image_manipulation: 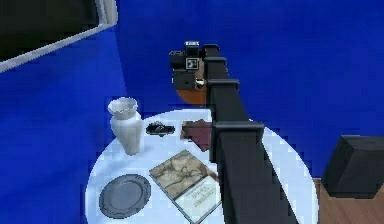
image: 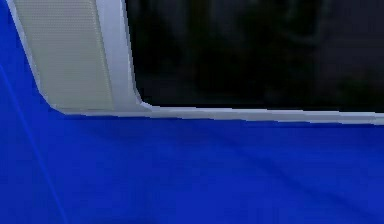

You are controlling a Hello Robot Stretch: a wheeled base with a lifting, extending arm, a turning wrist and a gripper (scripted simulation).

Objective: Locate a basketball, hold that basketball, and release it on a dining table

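Arm [image_manipulation: 240, 150] out over round white counter [image_manipulation: 290, 170], orange ball [image_manipulation: 188, 95] at jaws.
Arm side view: ball hanging from jaws against blue wall, above counter's far edge and clear of its top, so jaws holding it. White vase [image_manipulation: 124, 125] near left edge, grey plate [image_manipulation: 125, 195] at near-left edge, book [image_manipulation: 188, 182] beside plate, small dark thing [image_manipulation: 158, 128] and brown thing [image_manipulation: 197, 133] mid-counter by arm. Dark box [image_manipulation: 355, 165] past right edge. Forward view: dark window [image: 260, 50], pale frame [image: 118, 50].
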